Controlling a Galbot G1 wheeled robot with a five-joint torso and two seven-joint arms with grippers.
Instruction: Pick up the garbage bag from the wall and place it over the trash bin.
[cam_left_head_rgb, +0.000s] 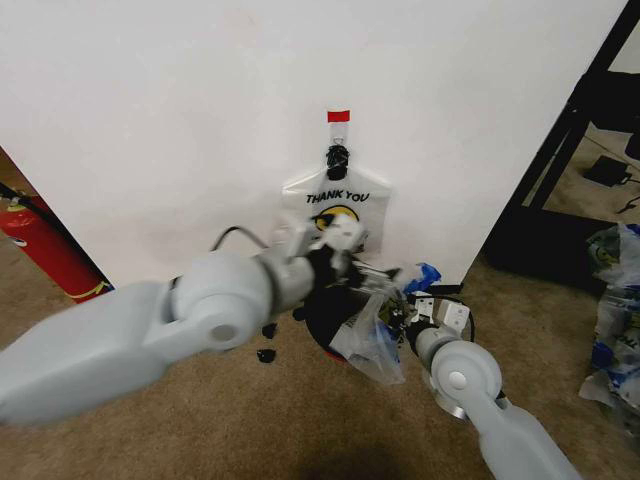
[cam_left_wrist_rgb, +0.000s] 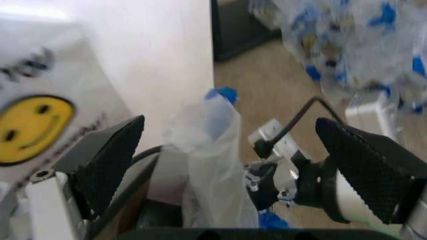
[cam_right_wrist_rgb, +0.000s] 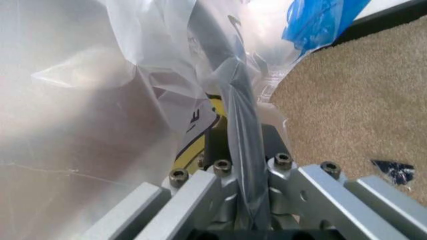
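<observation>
The head view takes in the white wall (cam_left_head_rgb: 150, 120), its red tape strip (cam_left_head_rgb: 339, 116) and black clip (cam_left_head_rgb: 338, 157) holding the translucent "THANK YOU" bag (cam_left_head_rgb: 338, 205). Below, both arms meet over the black trash bin (cam_left_head_rgb: 330, 318), where the garbage bag (cam_left_head_rgb: 372, 335), thin crinkled clear plastic with blue patches, drapes down the bin's front.

The left wrist view shows the left end effector (cam_left_wrist_rgb: 233, 165) spread wide, its black textured pads flanking the upright bag without touching it.

The right wrist view shows the right end effector (cam_right_wrist_rgb: 243, 200) pinched closed on a twisted fold of the bag.

Tan carpet (cam_left_head_rgb: 300, 430) lies open before the bin; a red fire extinguisher (cam_left_head_rgb: 45, 250) stands well apart.
</observation>
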